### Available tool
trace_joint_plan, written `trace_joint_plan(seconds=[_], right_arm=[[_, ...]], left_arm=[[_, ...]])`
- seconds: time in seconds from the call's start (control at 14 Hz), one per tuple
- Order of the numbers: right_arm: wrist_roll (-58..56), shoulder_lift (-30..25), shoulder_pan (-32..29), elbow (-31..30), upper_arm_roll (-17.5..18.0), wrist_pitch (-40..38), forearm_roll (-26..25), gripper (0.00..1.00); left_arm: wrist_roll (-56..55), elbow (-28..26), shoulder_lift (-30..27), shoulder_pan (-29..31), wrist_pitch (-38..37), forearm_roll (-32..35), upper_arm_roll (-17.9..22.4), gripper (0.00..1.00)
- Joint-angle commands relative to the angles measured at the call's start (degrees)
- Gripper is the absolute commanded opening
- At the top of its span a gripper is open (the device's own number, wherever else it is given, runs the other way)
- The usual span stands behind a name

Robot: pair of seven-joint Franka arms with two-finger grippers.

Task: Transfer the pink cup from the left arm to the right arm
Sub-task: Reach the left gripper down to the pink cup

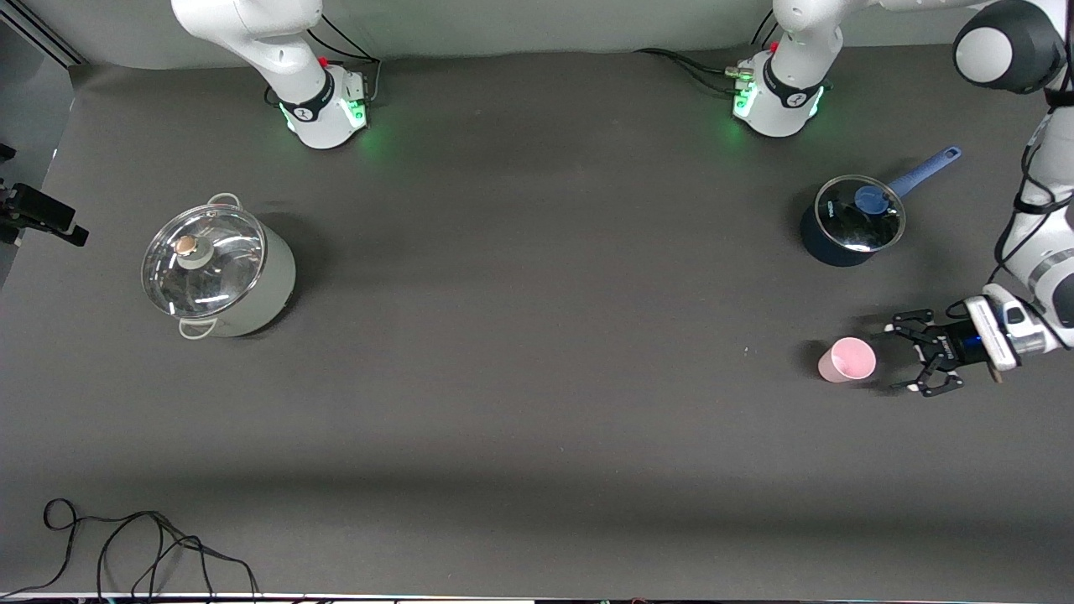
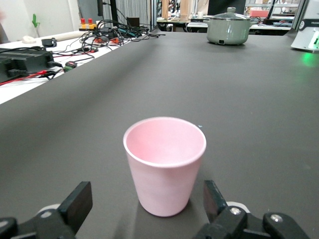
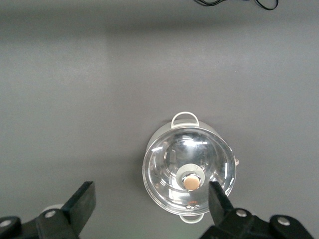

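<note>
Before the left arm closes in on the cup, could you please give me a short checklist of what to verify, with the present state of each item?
1. Pink cup upright on the table, mouth up: ok.
2. Left gripper open, low beside the cup: ok.
3. Cup centred in line with the jaws in the left wrist view: ok.
4. Cup between the fingers: not ok, it is ahead of the fingertips.
5. Blue pot apart from the cup: ok.
6. Right gripper open, waiting high over the grey pot: ok.
</note>
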Motion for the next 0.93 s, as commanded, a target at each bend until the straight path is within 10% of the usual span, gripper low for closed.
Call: trace_joint_plan(seconds=[0.0,0.86], right_arm=[[-0.34,0.66,0.58,0.83,-0.56,-0.23,-0.91,1.00],[-0.34,1.98,0.84,0.57,-0.48,0.74,-0.74,1.00]], left_arm=[[4.45,1.15,2.31,1.65,-3.37,-1.28,-0.13,0.99],[11.39,1.58,9.16,2.97,-4.00,-4.70,-6.81,0.99]])
